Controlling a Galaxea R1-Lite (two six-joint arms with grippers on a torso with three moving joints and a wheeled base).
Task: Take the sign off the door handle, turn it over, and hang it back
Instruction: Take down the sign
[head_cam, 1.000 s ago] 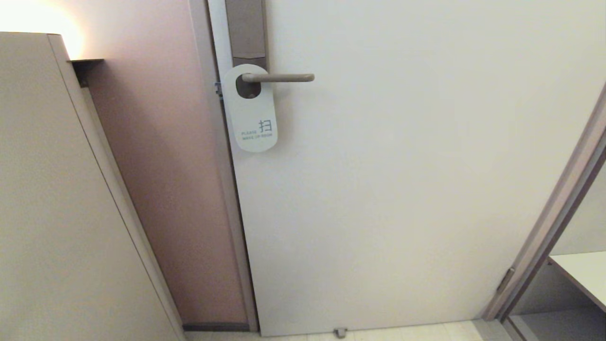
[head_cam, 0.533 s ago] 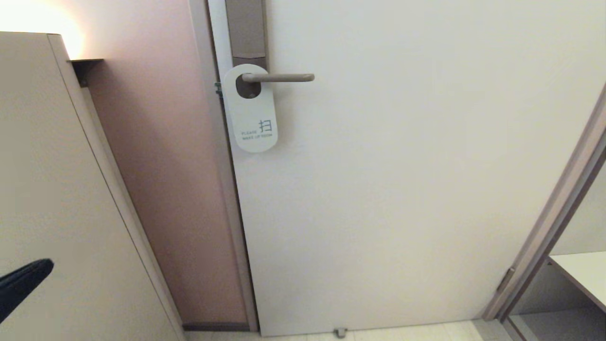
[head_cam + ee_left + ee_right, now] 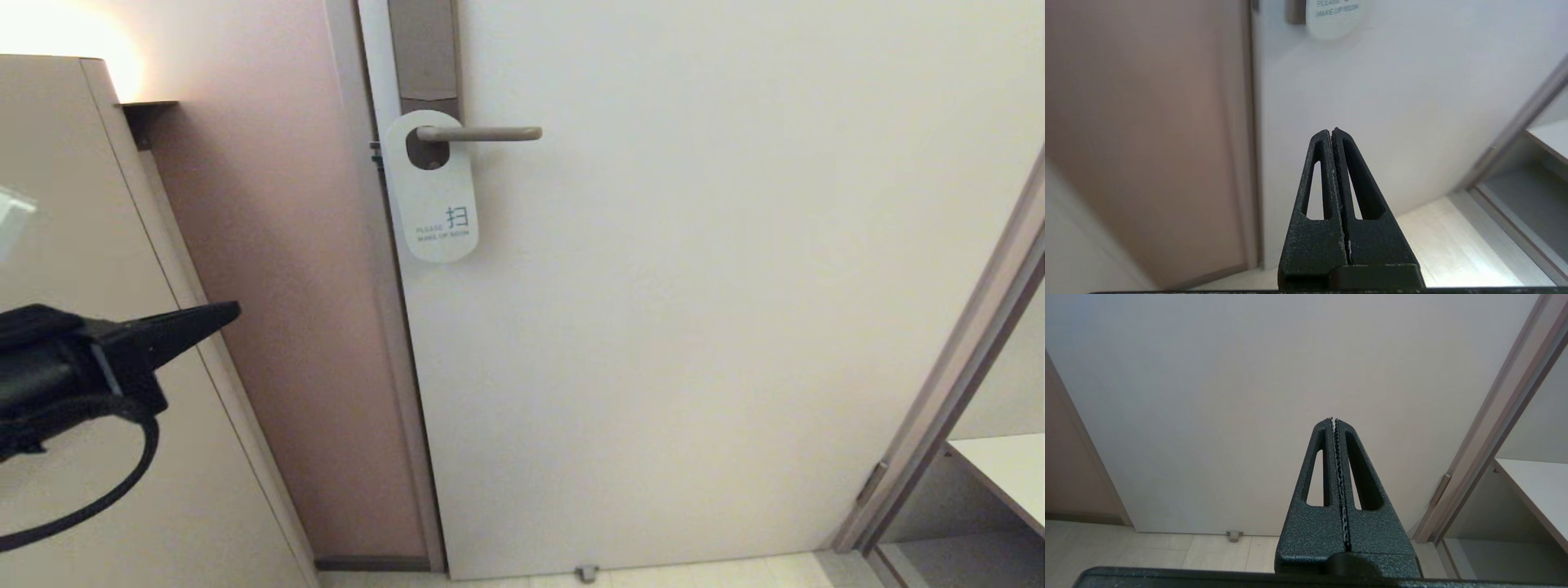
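Observation:
The sign hangs by its oval hole on the door handle, white face with blue text outward, flat against the door. Its lower end also shows in the left wrist view. The handle is a slim horizontal lever on a tall grey-brown backplate. My left gripper is shut and empty, raised at the left, well below and left of the sign. In its own wrist view the left gripper points at the door under the sign. My right gripper is shut and empty, low before the door, outside the head view.
A beige cabinet panel stands at the left beside a pinkish wall. The white door fills the middle. A door frame and a shelf lie at the right. A door stop sits on the floor.
My left arm has risen into the head view from the lower left and moved up and right toward the door. The sign and handle have not moved.

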